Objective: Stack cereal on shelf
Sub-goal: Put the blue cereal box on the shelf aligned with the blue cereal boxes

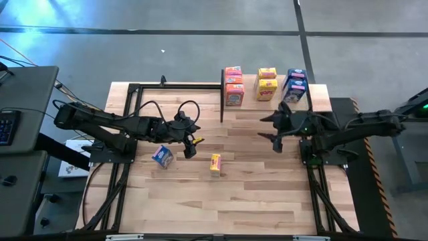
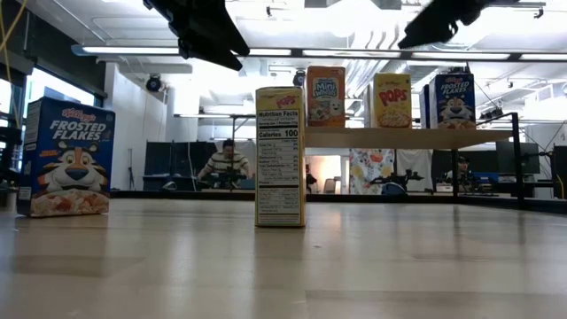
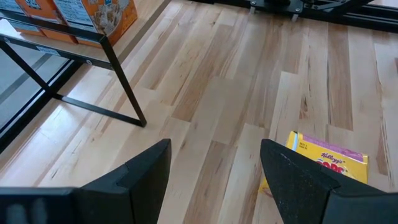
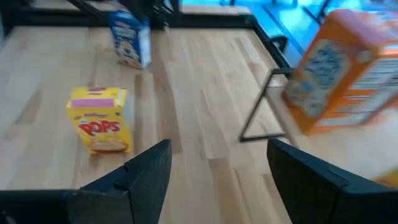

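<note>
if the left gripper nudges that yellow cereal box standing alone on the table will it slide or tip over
The yellow box stands upright on a narrow base, so a high push probably tips it; a low one may slide it on the smooth table. It looks light, stiff cardboard.

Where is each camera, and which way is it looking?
High: above, looking straight down; both arms, left gripper, right gripper, shelf.
Low: at tabletop height, looking across; arms overhead.
Left wrist: past its own open fingers.
Right wrist: past its own open fingers.
All four show the yellow box.

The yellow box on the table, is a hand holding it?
No, the yellow box stands alone on the table, with both hands empty above it.
</note>
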Controlling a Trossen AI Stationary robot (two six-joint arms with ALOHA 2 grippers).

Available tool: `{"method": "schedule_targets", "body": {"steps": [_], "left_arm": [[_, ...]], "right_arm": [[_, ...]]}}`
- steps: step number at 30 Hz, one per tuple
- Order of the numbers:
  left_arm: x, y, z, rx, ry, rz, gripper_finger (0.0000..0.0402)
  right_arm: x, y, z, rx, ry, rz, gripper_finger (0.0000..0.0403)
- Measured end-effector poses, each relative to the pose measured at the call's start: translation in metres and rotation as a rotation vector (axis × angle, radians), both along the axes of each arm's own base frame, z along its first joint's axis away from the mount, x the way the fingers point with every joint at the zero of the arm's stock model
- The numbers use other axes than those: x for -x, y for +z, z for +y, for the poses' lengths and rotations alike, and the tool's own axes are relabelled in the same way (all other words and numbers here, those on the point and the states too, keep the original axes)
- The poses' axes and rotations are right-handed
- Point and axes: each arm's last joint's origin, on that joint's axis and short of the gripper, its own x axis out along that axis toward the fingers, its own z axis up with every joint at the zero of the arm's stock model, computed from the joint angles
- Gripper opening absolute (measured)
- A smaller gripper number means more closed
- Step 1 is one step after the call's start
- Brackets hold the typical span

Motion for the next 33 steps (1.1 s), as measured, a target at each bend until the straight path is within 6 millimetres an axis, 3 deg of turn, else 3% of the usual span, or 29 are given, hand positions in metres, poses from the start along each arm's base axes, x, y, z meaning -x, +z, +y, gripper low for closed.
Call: {"method": "schedule_targets", "body": {"steps": [6, 14, 26, 33], "left_arm": [[0.000, 0.000, 0.000, 0.000, 0.000, 0.000, 0.0239], [0.000, 0.000, 0.000, 0.000, 0.000, 0.000, 0.0239], [0.000, 0.000, 0.000, 0.000, 0.000, 0.000, 0.0239], [0.000, 0.000, 0.000, 0.000, 0.000, 0.000, 0.0239]], "right_arm": [[0.012, -0.046, 0.003, -0.061, 0.041, -0.126, 0.0257], [0.033, -0.088, 0.002, -0.118, 0.084, -0.304, 0.0257], [0.053, -0.125, 0.001, -0.139, 0.152, -0.483, 0.0257], [0.061, -0.133, 0.002, -0.103, 0.218, -0.552, 0.0257]]}}
